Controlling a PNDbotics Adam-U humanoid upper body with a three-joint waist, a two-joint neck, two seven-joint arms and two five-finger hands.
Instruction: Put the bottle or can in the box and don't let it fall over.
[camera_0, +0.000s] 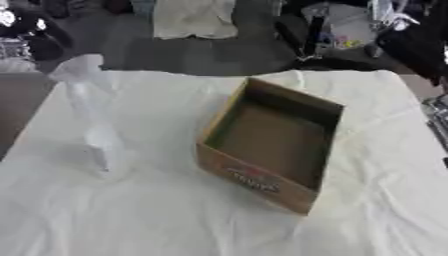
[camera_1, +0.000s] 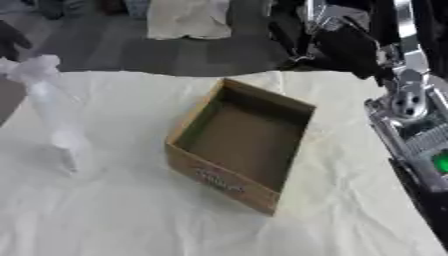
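Note:
A pale, translucent bottle (camera_0: 94, 131) stands on the white cloth to the left of the box, leaning slightly, with its top (camera_0: 79, 67) toward the table's far left corner. The open cardboard box (camera_0: 273, 142) sits turned at an angle in the middle of the table, and nothing shows inside it. My right arm (camera_1: 411, 120), silver and black with a green light, comes down the right edge of the right eye view. A black shape at its upper end, probably my right hand (camera_1: 354, 50), hangs above the table's far right corner, well away from bottle and box. My left hand probably shows as the dark and silver shape in the top left corner of the left eye view.
The white cloth (camera_0: 175, 220) covers the whole table and is wrinkled. Beyond the far edge is a dark floor with a pale cloth (camera_0: 194, 20) and dark clutter (camera_0: 341, 30). The table's left edge (camera_0: 22, 130) runs close to the bottle.

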